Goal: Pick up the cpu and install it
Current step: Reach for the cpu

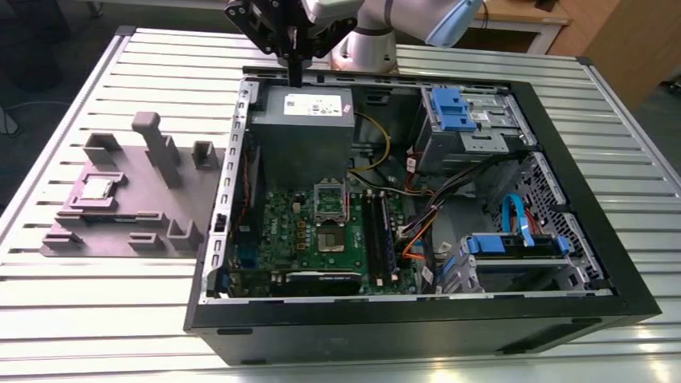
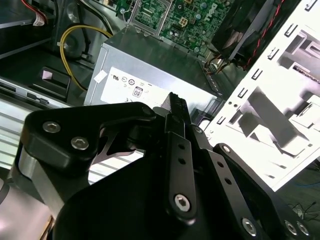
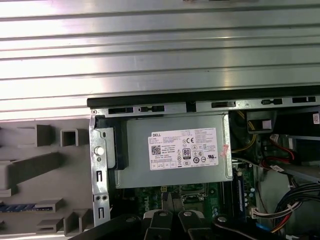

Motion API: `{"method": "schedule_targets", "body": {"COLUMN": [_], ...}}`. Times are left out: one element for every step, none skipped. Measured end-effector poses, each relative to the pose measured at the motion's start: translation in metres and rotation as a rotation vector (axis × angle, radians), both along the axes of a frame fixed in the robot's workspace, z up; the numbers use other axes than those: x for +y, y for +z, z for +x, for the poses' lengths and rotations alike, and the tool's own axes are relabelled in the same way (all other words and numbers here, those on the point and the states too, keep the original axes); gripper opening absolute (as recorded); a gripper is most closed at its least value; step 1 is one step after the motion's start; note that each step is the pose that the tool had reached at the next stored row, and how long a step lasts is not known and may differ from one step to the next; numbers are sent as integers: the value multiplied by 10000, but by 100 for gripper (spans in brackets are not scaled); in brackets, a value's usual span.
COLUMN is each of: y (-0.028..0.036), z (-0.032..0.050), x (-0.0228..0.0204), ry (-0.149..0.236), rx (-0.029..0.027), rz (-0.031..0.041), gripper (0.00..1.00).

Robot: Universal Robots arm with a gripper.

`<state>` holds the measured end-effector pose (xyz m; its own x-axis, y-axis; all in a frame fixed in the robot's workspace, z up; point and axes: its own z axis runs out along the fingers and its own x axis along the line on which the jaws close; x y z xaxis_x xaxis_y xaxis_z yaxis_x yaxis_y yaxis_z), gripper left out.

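The cpu (image 1: 98,187), a small silvery square chip, lies in a recess of the grey fixture (image 1: 117,227) on the exterior view's left, outside the computer case. My black gripper (image 1: 295,78) hangs above the rear edge of the case, over the grey power supply (image 1: 303,120), far from the cpu. Its fingers are pressed together with nothing between them, as both wrist views show (image 2: 176,102) (image 3: 167,199). The green motherboard (image 1: 309,255) lies inside the case, its square socket (image 1: 333,240) bare with the metal frame (image 1: 330,199) flipped open.
The open black case (image 1: 575,263) takes up the middle of the slatted metal table (image 1: 107,319). Inside it are drive bays with blue clips (image 1: 452,108), loose cables (image 1: 426,215) and a yellow wire (image 2: 75,40). Grey posts (image 1: 159,148) stick up from the fixture.
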<state>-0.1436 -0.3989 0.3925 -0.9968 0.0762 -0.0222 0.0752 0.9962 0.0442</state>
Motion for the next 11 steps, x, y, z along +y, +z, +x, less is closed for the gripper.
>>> {"method": "schedule_targets", "body": {"y": [0,0,0,0,0,-1,-1,-1,-1,-1,-1], "z": [-3,-7,-11,-15,-19,-23,-26,-30,-34,-38,-42], "x": [0,0,0,0,0,0,0,0,0,0,0], "ry": [0,-1,0,0,0,0,0,0,0,0,0], "rx": [1,0,0,0,0,0,0,0,0,1,1], "rz": [0,0,0,0,-1,0,0,0,0,0,0], "gripper": [10,10,10,10,10,10,10,10,10,10,10]}}
